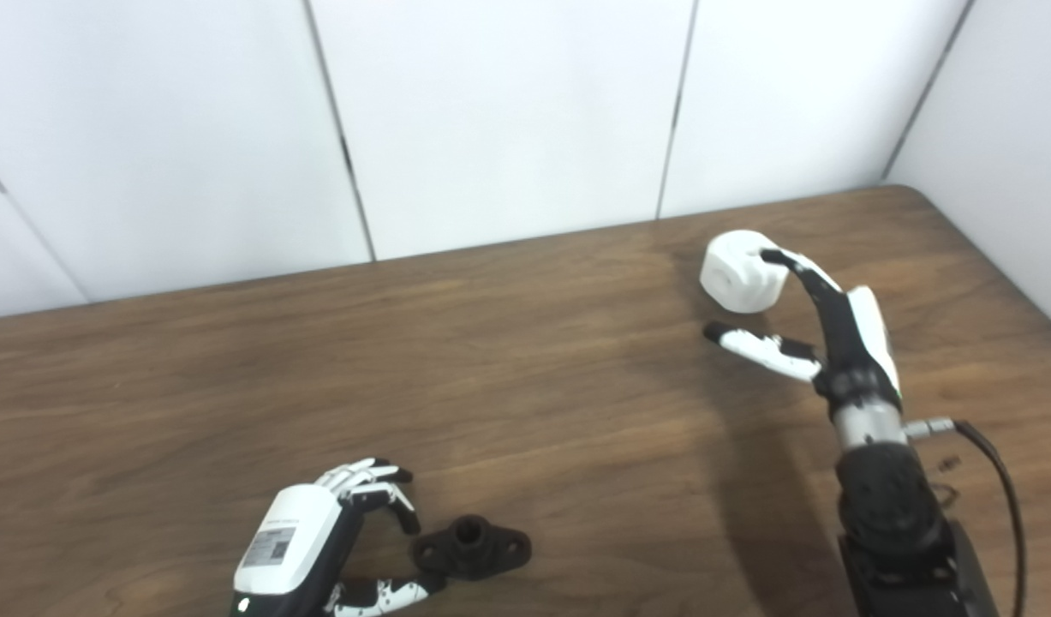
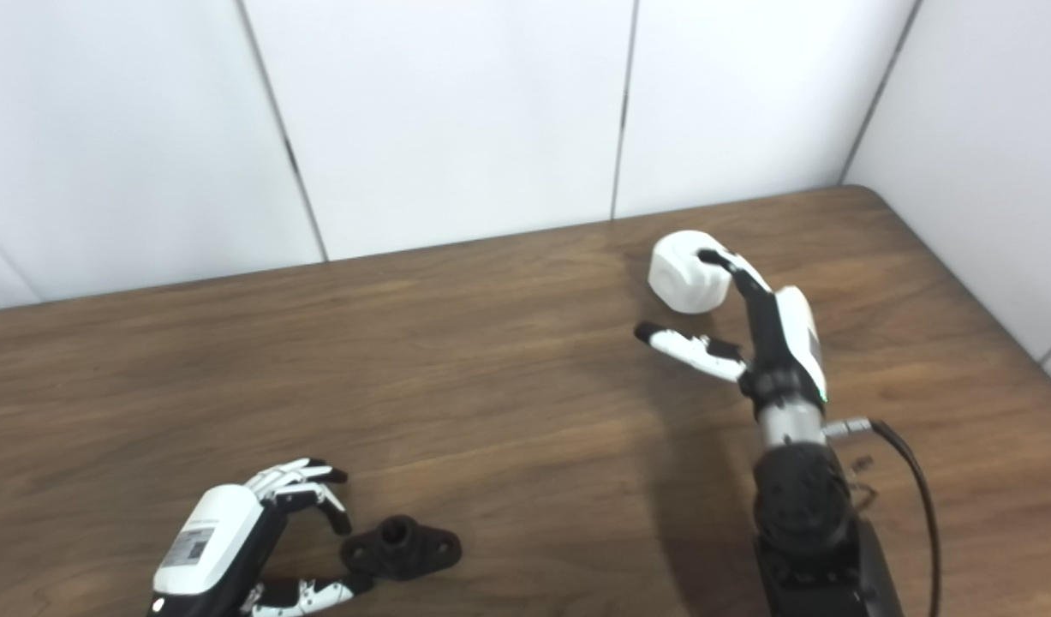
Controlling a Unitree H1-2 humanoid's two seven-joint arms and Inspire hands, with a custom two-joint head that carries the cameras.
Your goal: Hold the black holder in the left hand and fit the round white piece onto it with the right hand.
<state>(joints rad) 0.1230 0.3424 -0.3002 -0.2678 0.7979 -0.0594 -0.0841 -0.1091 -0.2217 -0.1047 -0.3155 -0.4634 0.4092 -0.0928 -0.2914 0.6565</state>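
Note:
The black holder (image 1: 472, 545) lies flat on the wooden table (image 1: 508, 377) near the front edge, with a short tube standing up from its middle. My left hand (image 1: 337, 531) is partly shut just left of it, thumb tip touching its left end and fingers curled above the table. The round white piece (image 1: 741, 270) lies at the back right. My right hand (image 1: 808, 326) is open beside it, fingers held in the air over its right side and thumb stretched out below it, apart from it.
White wall panels (image 1: 508, 120) stand close behind the table's far edge and along its right side. A black cable (image 1: 996, 480) runs from my right wrist toward the front right.

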